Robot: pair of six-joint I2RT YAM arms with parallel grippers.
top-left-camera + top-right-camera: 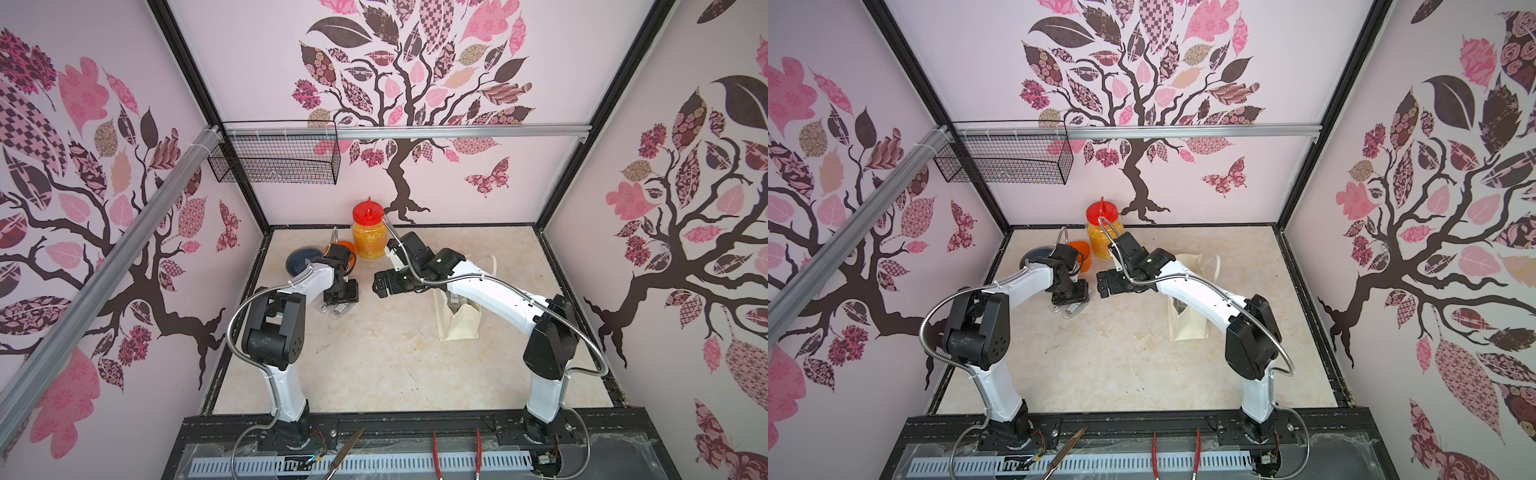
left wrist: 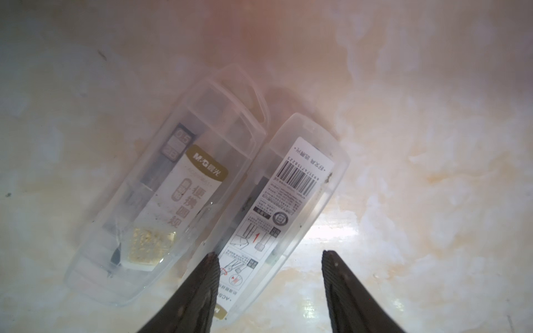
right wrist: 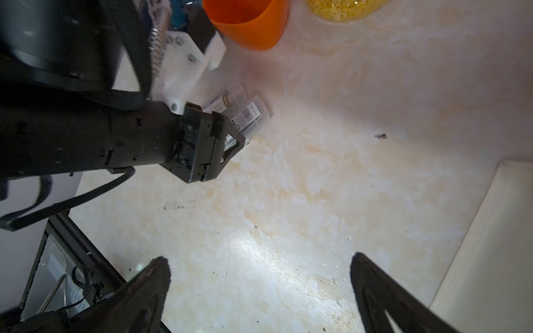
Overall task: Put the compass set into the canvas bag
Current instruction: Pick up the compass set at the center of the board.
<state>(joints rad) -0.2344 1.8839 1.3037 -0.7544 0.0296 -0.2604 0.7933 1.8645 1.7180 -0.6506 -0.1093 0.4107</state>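
L gripper (image 2: 268, 253): half-open, astride barcode-side compass set (image 2: 288, 196), back-left of table (image 1: 374, 353); nothing held.
R gripper (image 3: 259, 258): wide open, empty, mid-table.
Canvas bag (image 1: 461, 322): stands toward table's right edge.
Risk: finger (image 2: 207, 282) at seam w/ twin case (image 2: 173, 187); closing may snag both.

white links (image 1: 490, 291), black joints (image 1: 272, 328), silver cable conduits (image 1: 249, 303)

I see a red-lidded jar (image 1: 368, 240) of yellow bits at the back of the table (image 1: 374, 365), with an orange cup (image 3: 248, 27) just beside it and a dark dish (image 1: 300, 258) past the cup. A wire basket (image 1: 274, 160) hangs on the wall rail. Scissors (image 1: 347, 451) and red-handled pliers (image 1: 457, 453) lie on the front ledge.
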